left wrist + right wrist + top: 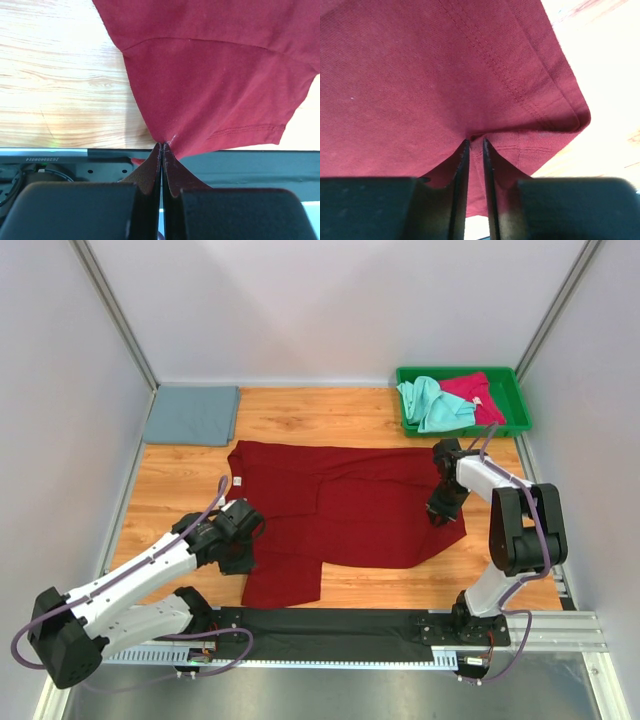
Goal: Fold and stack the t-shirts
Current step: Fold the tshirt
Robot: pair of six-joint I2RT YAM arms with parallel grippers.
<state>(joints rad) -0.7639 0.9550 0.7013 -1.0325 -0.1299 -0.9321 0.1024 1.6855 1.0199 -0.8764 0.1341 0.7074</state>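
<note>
I saw the dark red t-shirt (350, 502) spread on the surface (185, 490), its left edge pinched in my left pincer (243, 535) and its right hem clamped in my right pincer (441, 508).

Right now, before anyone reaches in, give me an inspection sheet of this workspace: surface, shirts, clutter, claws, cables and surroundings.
Surface: wooden table, with a black metal rail along the near edge.
Job's things: dark red shirt spread mid-table, partly folded; grey-blue shirt folded flat at the far left corner; mint shirt and pinkish-red shirt crumpled in the green tray at the far right.
Clutter: nothing seen.
Grippers: left claw shut on the dark red shirt's near-left part; right claw shut on its right side, near a hemmed corner.
Cables: purple cables looped along both arms.
Surroundings: white walls with metal corner posts.
</note>
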